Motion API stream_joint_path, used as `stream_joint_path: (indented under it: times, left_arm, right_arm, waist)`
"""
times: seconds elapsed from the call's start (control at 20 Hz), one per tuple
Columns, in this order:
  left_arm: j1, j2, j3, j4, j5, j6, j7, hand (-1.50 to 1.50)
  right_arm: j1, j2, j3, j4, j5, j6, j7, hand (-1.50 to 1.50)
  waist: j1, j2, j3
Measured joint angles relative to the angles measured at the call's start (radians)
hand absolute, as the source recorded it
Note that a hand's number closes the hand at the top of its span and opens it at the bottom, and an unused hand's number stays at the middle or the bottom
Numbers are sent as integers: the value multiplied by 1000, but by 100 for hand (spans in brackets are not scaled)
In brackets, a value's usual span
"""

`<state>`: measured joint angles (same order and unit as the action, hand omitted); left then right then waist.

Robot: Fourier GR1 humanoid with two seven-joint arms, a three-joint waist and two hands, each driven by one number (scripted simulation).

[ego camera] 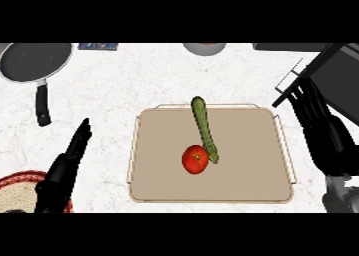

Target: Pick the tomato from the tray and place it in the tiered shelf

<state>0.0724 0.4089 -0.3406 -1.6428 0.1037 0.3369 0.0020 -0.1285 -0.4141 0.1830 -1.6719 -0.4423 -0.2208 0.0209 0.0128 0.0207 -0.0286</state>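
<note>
Red and round, the tomato (194, 159) lies on the beige tray (248, 175), a little left of the tray's middle, touching the lower end of a long green cucumber (202, 122) that runs up toward the tray's far rim. Left of the tray, the left hand (64, 167) rests above the white marble tabletop (138, 75) with fingers straight and together, holding nothing. Right of the tray, the right hand (326, 135) is also open, its fingers extended and empty, well apart from the tomato. Beyond the tray's far right corner stands the dark shelf (344, 75). A pan (34, 61) sits far to the tray's upper left, a red woven mat (12, 190) to its lower left, and a bowl (204, 48) beyond its far rim.
</note>
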Motion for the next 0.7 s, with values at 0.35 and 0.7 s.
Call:
stream_joint_path:
  times: [0.35,0.7]
  left_arm:
    - [-12,51,126,72,97,-55,38,0]
    - [-10,93,206,117,185,-129,73,0]
  right_arm:
    - [-148,128,181,40,193,-95,-28,150]
    - [-121,298,376,151,540,-485,12,-150]
  waist:
    - [15,-14,16]
    - [3,-21,23]
